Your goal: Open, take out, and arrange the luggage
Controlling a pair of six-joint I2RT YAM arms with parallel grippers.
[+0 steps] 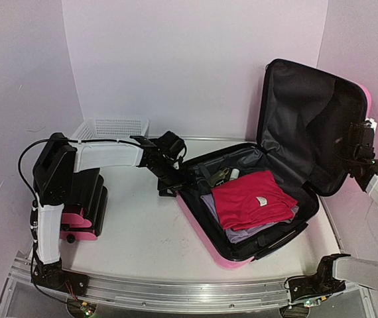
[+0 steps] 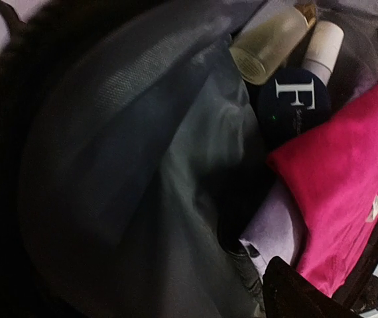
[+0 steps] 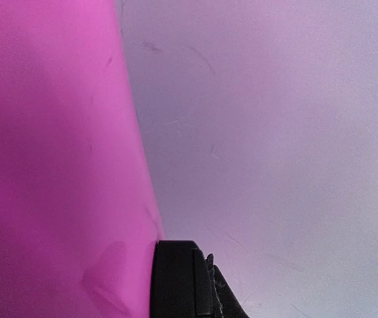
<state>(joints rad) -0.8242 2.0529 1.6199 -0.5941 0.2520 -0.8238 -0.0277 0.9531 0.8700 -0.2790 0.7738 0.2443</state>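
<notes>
left gripper [image 1: 169,180] is hovering at the rim of the luggage [image 1: 205,233], red shirt [image 1: 252,199] lying to its right — jaws' state unclear; right gripper [image 1: 360,140] is pinching the raised lid [image 1: 302,119].

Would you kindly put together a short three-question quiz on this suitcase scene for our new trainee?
1. True or false: the luggage is shut.
2. What lies topmost inside it? A) red garment B) blue towel C) yellow shoes
3. Which gripper is at the raised lid's edge?
Key: 1 false; 2 A; 3 the right gripper.
</notes>
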